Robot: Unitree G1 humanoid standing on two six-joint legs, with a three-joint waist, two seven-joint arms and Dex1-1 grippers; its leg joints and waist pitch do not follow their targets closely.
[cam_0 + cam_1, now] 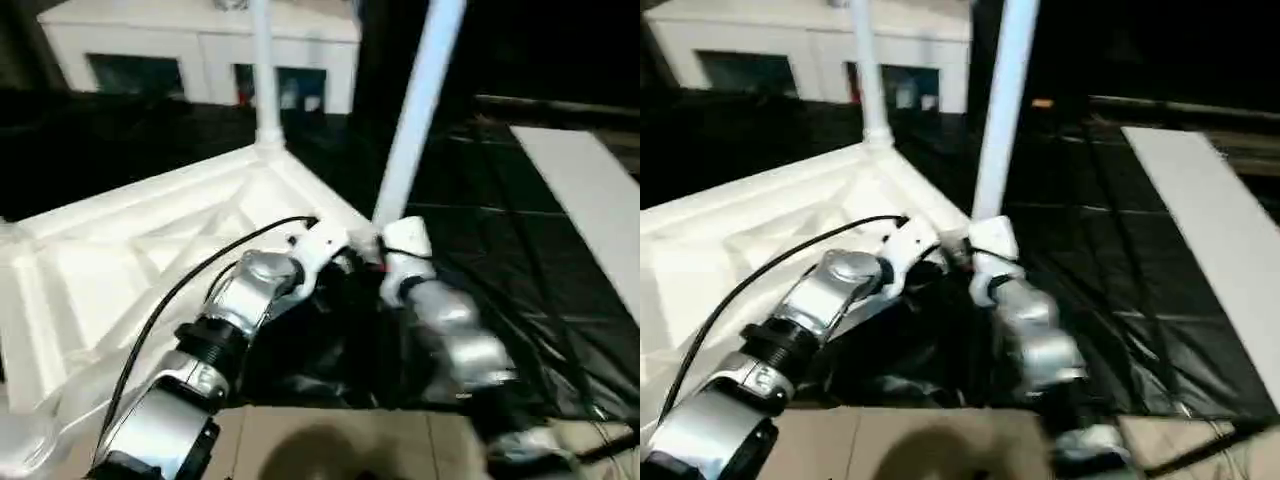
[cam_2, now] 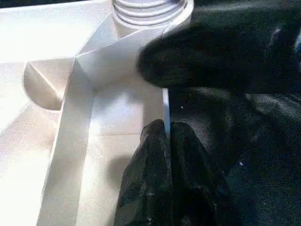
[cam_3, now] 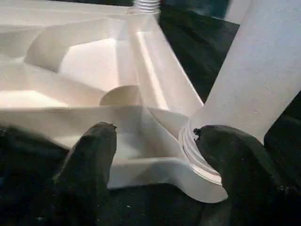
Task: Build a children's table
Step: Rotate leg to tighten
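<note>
The white tabletop [image 1: 150, 260] lies upside down with its ribbed underside up. One white leg [image 1: 265, 70] stands in the far corner socket. A second leg [image 1: 418, 110] stands in the near right corner. My left gripper [image 2: 165, 129] is shut on the tabletop's thin edge wall [image 2: 165, 106], close to that near corner. My right gripper [image 3: 162, 157] is open, its fingers [image 3: 94, 155] standing on either side of the corner socket and the threaded base of the second leg [image 3: 254, 70]. One fingertip sits right beside that base.
A white cabinet [image 1: 200, 45] with dark glass doors stands at the back. A flat white board [image 1: 590, 200] lies at the right on the black sheet [image 1: 480, 190] that covers the floor. A beige strip [image 1: 330, 440] runs along the near edge.
</note>
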